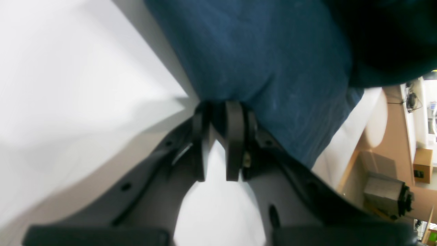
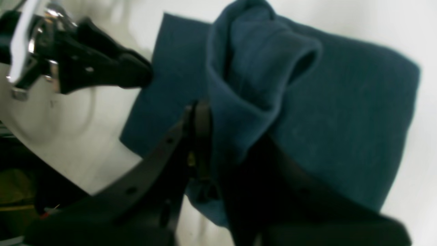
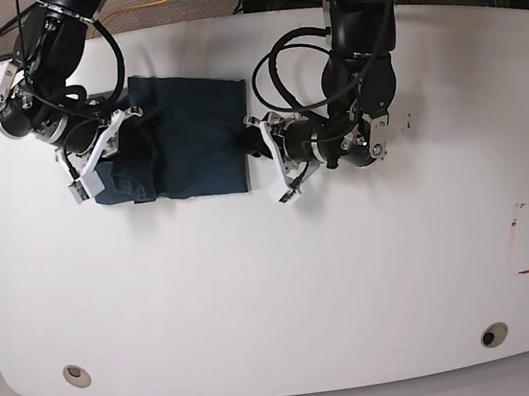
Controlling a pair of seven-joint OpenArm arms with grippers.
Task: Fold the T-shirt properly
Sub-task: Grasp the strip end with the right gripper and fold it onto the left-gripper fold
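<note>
T-shirt (image 3: 191, 134) folded compact on white surface (image 3: 285, 282), upper left; soft, limp, light, bunches easily; grip doubled edges. Left gripper (image 1: 218, 112) fingers pinch one edge, right gripper (image 2: 205, 112) fingers pinch bunched opposite fold

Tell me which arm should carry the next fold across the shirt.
Right, probably. The right gripper is shut on a raised bunch of the T-shirt at its outer end, free to lay over. The left gripper only pinches the opposite edge, a little above the table.
</note>
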